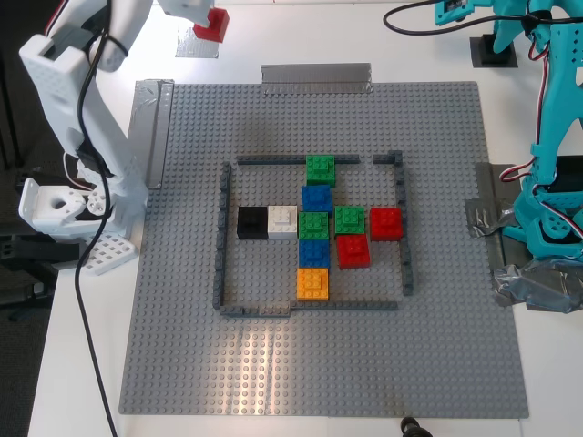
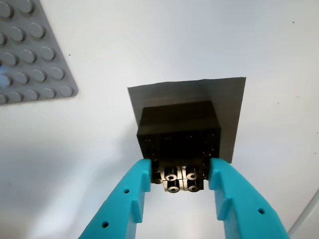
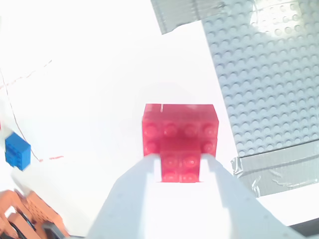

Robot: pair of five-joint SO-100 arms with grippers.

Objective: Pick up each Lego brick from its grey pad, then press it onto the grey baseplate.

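Observation:
A black Lego brick (image 2: 174, 124) rests on a dark grey pad (image 2: 229, 99) on the white table, near a corner of the grey baseplate (image 2: 30, 59). My first gripper (image 2: 180, 168), teal, is closing on its near end. A red Lego brick (image 3: 179, 124) sits between the white fingers of my second gripper (image 3: 180, 158), which is shut on it. In the exterior view this red brick (image 1: 217, 25) hangs at the top left, just over a grey pad (image 1: 193, 44). The first gripper's own jaws are out of the exterior view.
The baseplate (image 1: 182, 346) carries a thin dark frame of low walls (image 1: 221, 237) with several green, blue, red, orange, white and black bricks inside. Silver tape strips (image 1: 315, 76) lie at its far edge. The teal arm's base (image 1: 547, 228) stands at the exterior view's right.

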